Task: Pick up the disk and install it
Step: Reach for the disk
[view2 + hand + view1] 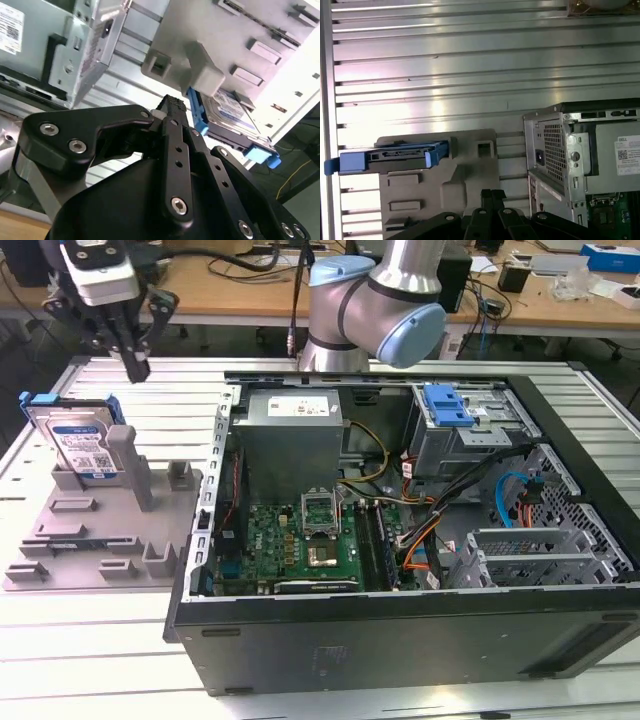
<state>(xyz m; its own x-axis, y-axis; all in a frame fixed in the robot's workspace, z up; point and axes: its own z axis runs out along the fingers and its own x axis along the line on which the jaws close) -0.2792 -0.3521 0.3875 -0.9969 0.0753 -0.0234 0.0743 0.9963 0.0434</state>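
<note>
So the disk (85, 445) is sitting upright on its edge in the grey stand (110, 535), off to the exterior view's left of the open computer case (400, 640). The gripper (135, 367) hangs up in the air near the stand, clear of the disk. Its fingers are pinched together with nothing between them. In the first wrist view the disk (395, 156) shows edge-on, blue frame and all, slotted into the stand beside the case.
</note>
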